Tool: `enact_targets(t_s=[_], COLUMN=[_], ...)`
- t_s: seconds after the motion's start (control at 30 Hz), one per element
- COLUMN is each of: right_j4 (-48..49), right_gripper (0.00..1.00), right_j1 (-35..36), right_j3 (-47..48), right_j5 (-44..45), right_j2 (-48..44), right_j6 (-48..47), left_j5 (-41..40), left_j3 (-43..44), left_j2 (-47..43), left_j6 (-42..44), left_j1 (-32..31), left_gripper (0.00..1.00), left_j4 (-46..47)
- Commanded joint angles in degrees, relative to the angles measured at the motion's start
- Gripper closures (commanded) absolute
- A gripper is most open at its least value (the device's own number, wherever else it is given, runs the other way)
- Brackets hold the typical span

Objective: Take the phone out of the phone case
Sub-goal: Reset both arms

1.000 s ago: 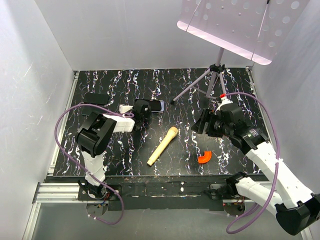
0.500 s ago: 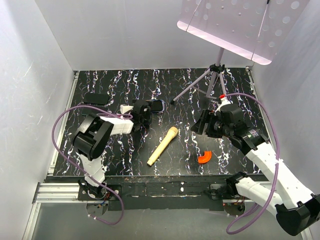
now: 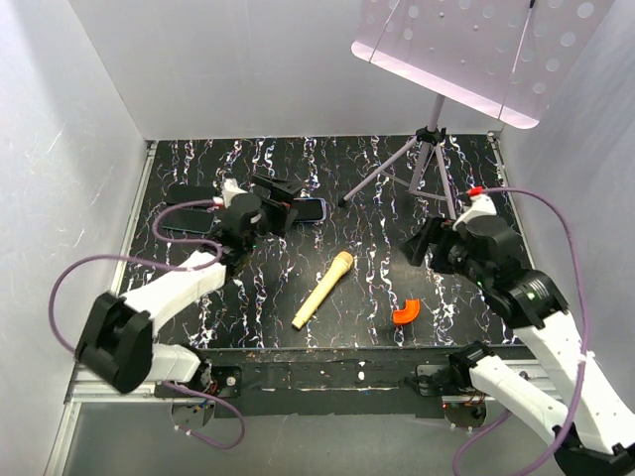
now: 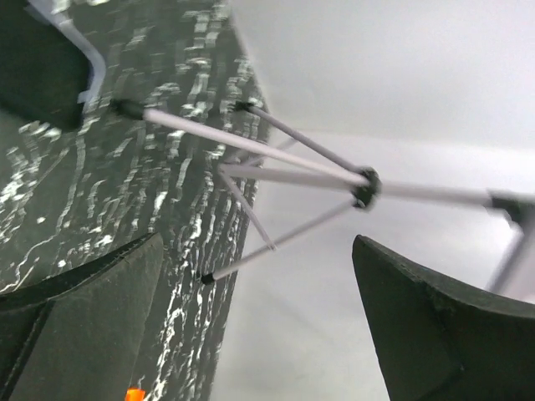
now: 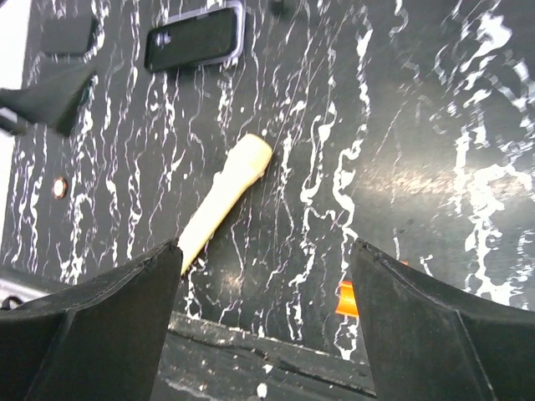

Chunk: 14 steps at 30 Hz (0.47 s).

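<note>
The phone (image 3: pixel 309 209) lies flat at the back of the table, its dark face (image 5: pixel 196 38) framed by the lavender phone case (image 5: pixel 241 32). A corner of the phone case (image 4: pixel 94 65) shows at the top left of the left wrist view. My left gripper (image 3: pixel 285 202) hovers just left of the phone, open, with nothing between its fingers (image 4: pixel 84 309). My right gripper (image 3: pixel 421 242) hangs over the right half of the table, far from the phone. It is also open and empty, its fingers (image 5: pixel 100 309) wide apart.
A yellow cylinder (image 3: pixel 322 289) lies mid-table and an orange curved piece (image 3: pixel 405 313) sits to its right. Dull black flat pieces (image 3: pixel 188 194) lie at the back left. A music stand's tripod (image 3: pixel 422 159) stands at the back right, its tray overhead.
My left gripper has opened, and its arm has stretched out with the elbow swung down to the left. My right gripper has pulled back a little to the right.
</note>
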Motion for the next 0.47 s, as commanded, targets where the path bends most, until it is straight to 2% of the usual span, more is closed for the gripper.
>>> enact_targets(t_s=[0.0,0.13,0.2,0.33,0.43], right_j4=[-1.61,-2.49,-2.58,-1.97,-4.33], right_gripper=[0.13,0.12,0.12,0.12,0.11], right_j1=[0.17,0.08,0.08,0.17,0.08], right_j3=[2.44,4.19,5.77,8.59,11.22], right_j5=[9.04,11.24,11.25,9.41,13.52], right_j2=[-7.54,-15.10,-18.62,-24.69,-25.58], right_j6=[-2.77,-5.67,-7.17,-10.68,-10.25], left_j5=[3.41,1.49,-0.80,-6.24,-9.24], left_j3=[3.49,9.03,9.92,12.46,14.66], left_j2=[-14.37,-26.85,-33.18,-41.02,-43.92], left_j6=[29.26,53.28,63.91,76.24,81.18], left_j1=[-0.13,-0.31,-0.31,-0.31,-0.31], left_gripper=[0.04,0.04,0.04,0.03,0.03], left_j4=[-4.88,-14.81,-16.33,-19.66,-21.78])
